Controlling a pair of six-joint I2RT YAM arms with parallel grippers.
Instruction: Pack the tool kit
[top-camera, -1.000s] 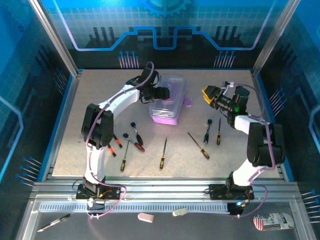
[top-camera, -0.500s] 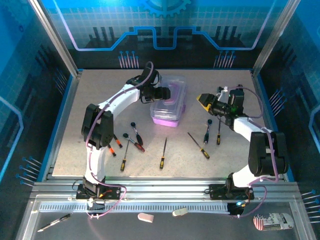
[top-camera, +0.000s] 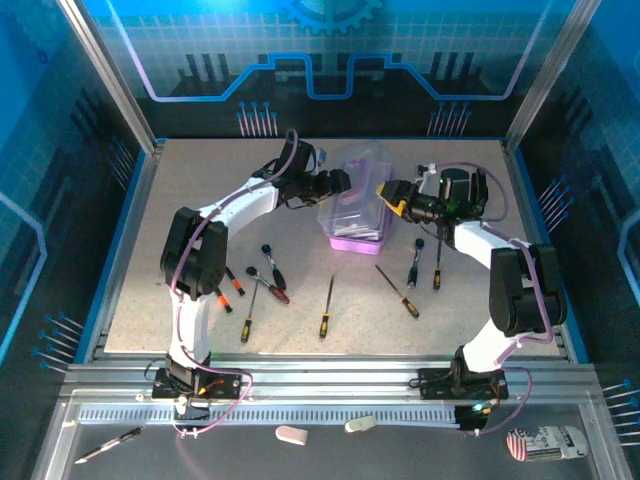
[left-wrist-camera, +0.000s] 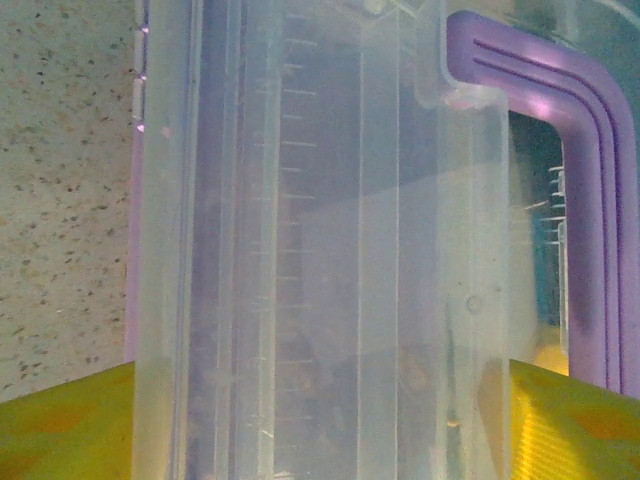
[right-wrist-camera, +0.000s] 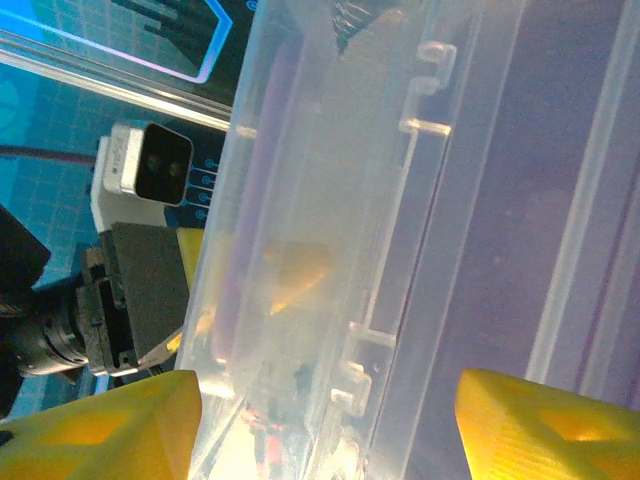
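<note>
The tool kit case (top-camera: 352, 205) sits at mid-back of the table, its purple base flat on the table, with only its clear lid tipped up. My left gripper (top-camera: 343, 183) is shut on the case's left side. In the left wrist view the case (left-wrist-camera: 320, 230) spans the gap between both yellow fingers (left-wrist-camera: 60, 425), and its purple handle (left-wrist-camera: 590, 200) shows at right. My right gripper (top-camera: 389, 195) is at the case's right side, open, and its fingers (right-wrist-camera: 550, 425) straddle the clear wall (right-wrist-camera: 330, 250). Several slim screwdrivers (top-camera: 327, 305) lie loose in front.
More screwdrivers lie at left (top-camera: 251, 310) and right (top-camera: 437, 262) of the table's front half. Blue enclosure walls stand close at the back and sides. A metal rail (top-camera: 320, 375) runs along the front edge, with a pen (top-camera: 107, 445) and erasers (top-camera: 291, 434) beyond it.
The case has moved right and its clear lid has tipped up in my left gripper. My right gripper has swung left from beside the case to its right side, and its jaws have widened.
</note>
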